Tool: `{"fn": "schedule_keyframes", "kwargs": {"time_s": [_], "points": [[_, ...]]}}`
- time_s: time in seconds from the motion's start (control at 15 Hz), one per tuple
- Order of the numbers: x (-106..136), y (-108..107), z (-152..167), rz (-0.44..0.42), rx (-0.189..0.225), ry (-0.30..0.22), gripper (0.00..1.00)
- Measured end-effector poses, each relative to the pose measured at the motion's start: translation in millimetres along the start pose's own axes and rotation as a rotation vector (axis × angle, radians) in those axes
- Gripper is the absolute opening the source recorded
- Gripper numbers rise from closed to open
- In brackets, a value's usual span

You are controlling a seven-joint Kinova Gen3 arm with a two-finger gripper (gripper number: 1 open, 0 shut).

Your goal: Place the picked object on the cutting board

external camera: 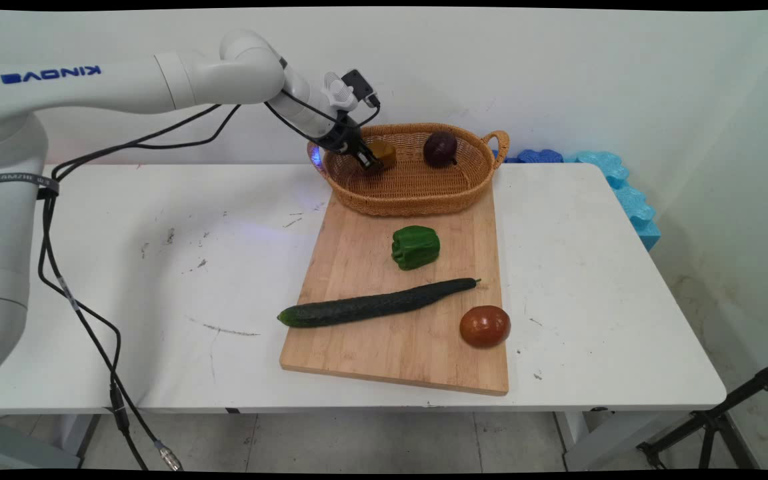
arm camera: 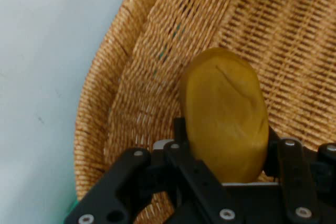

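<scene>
I have the gripper [external camera: 371, 161] inside the wicker basket [external camera: 417, 193] at its 9 o'clock side, jaws closed on a yellow-brown potato [arm camera: 224, 111]. A dark purple fruit [external camera: 440, 148] lies in the basket near 1 o'clock.

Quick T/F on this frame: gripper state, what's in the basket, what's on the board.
1. The gripper is shut on the yellow-brown potato over the wicker basket. True.
2. The basket also holds a dark purple onion. True.
3. The green pepper lies in the basket. False: it sits on the wooden cutting board.
4. The cucumber lies on the bare table. False: it lies across the board.
5. The red tomato sits at the board's near right corner. True.
</scene>
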Motion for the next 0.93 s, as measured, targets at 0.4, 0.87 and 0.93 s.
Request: {"fn": "schedule_keyframes", "kwargs": {"time_s": [0.4,0.87,0.93], "points": [[9.9,2.7,-34.6,0.022,-0.019,0.044,0.00],[3.6,15.9,-106.5,0.076,-0.076,0.077,0.00],[-0.9,20.1,-117.4,0.084,-0.091,0.079,0.00]]}}
